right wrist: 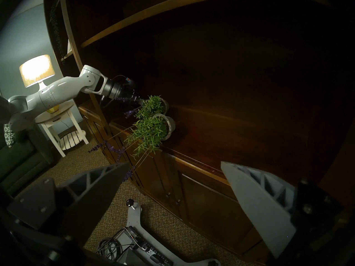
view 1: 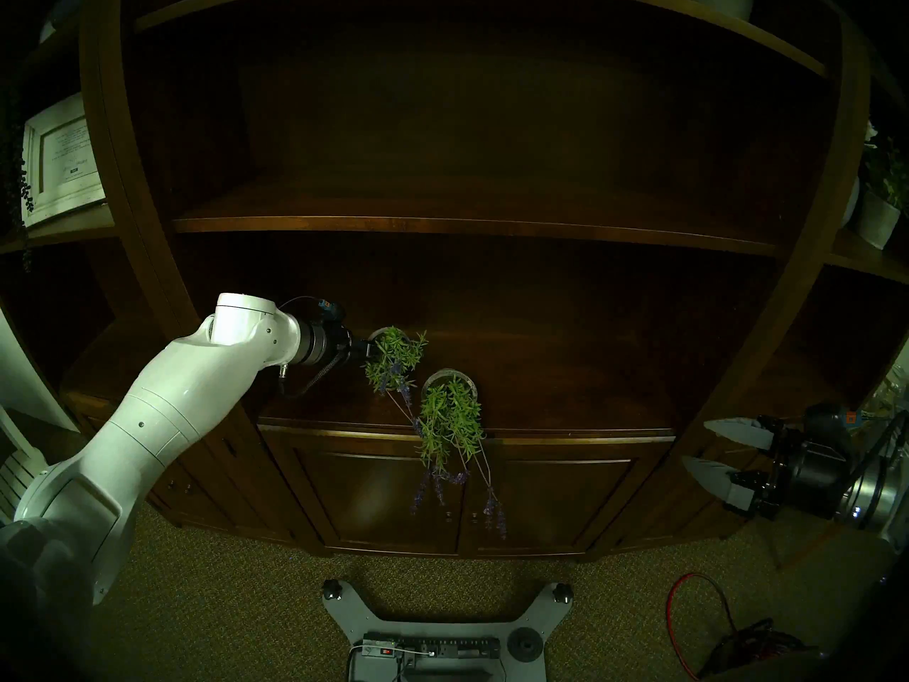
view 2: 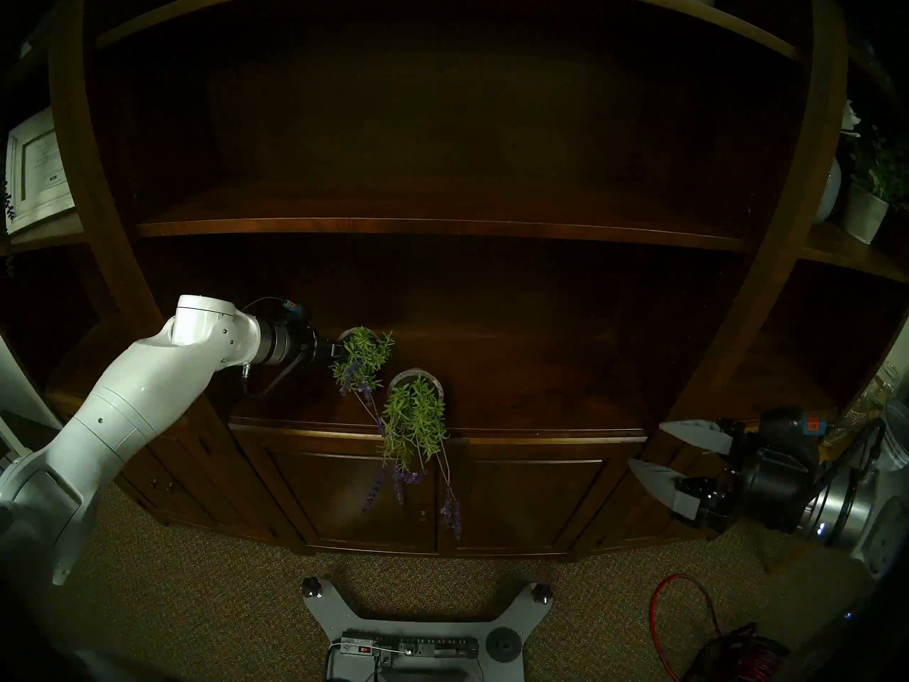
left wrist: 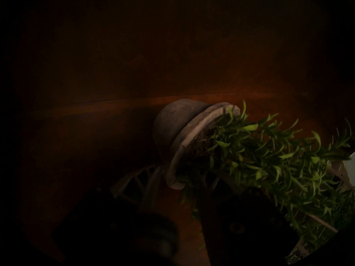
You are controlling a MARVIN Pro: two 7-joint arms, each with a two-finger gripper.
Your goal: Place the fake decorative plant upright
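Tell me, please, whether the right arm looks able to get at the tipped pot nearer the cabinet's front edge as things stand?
Probably yes. The right gripper hangs open off to the side, and the stretch of cabinet top between it and the nearer pot is bare. The left gripper is busy at the farther pot.

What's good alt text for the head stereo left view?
The left gripper reaches the rim of a tipped potted lavender plant on a dark wooden cabinet ledge. A second tipped lavender pot spills over the edge beside it; the right gripper waits open at right.
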